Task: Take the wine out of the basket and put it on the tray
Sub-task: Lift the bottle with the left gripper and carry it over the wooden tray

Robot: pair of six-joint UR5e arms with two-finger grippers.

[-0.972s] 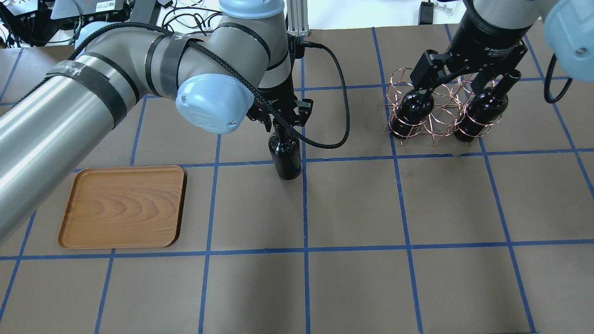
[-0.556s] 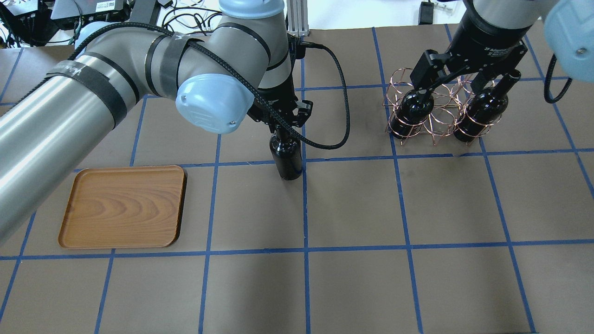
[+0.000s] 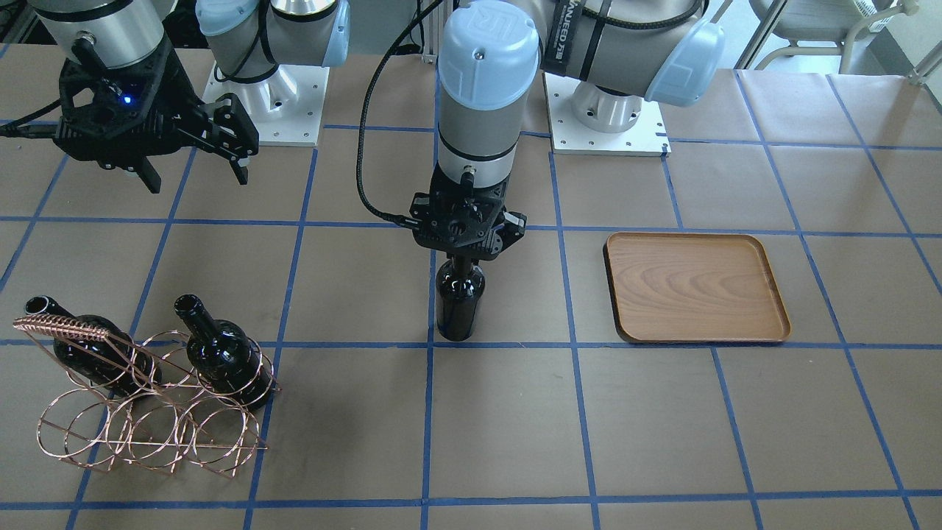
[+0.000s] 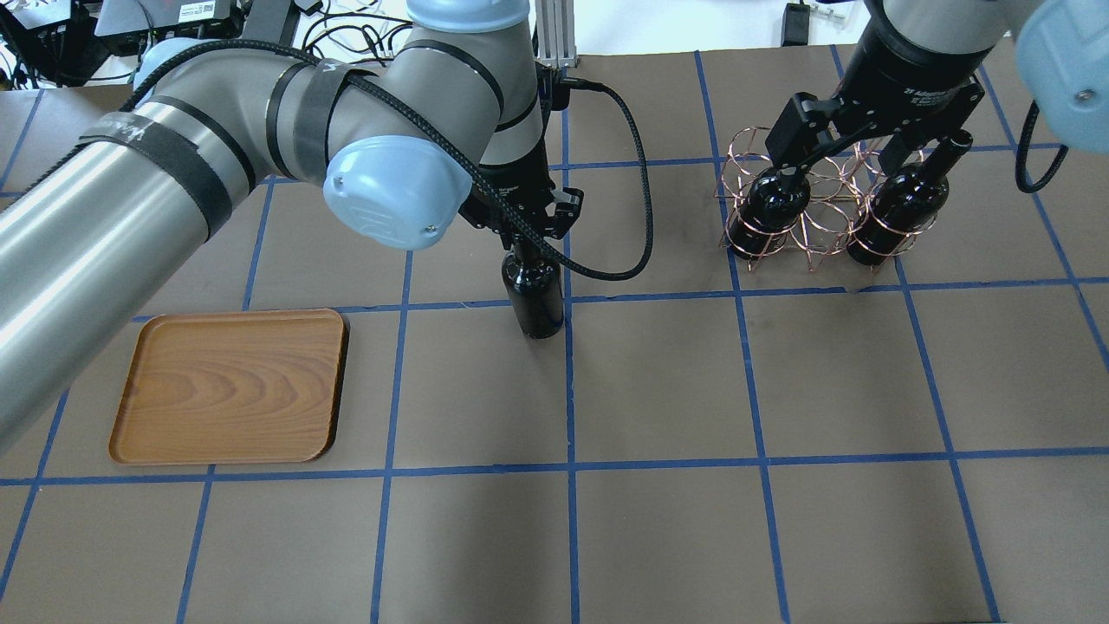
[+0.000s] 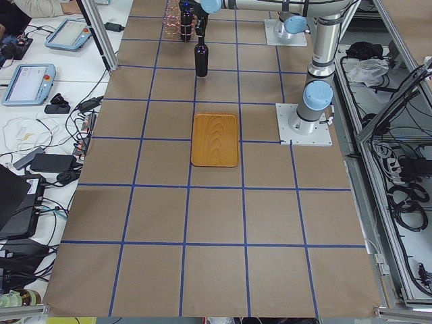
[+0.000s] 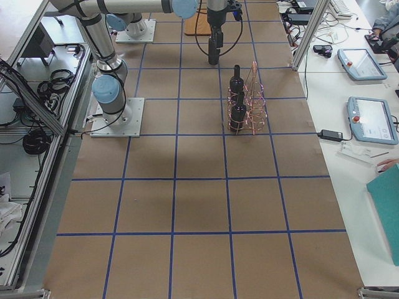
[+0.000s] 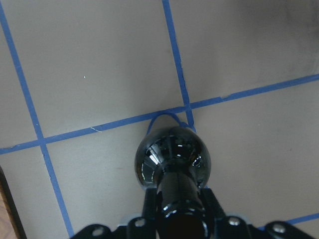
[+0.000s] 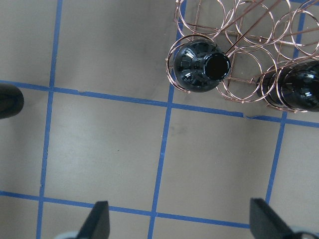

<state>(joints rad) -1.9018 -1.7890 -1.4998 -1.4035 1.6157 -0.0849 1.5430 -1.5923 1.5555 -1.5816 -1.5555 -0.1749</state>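
The brown-papered counter, evenly lit and ruled into squares by blue tape lines crossing just below the left pincer, has a white side table with screen pendants well in front of that pincer and a pale chair far behind it.

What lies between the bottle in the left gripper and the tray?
Only bare brown table cover, crossed by one blue tape line. The overhead view shows nothing else between the bottle and the tray.

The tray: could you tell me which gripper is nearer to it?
Left. The left gripper grips the wine mid-table, nearer the tray; the right gripper hangs by the basket, farther off.
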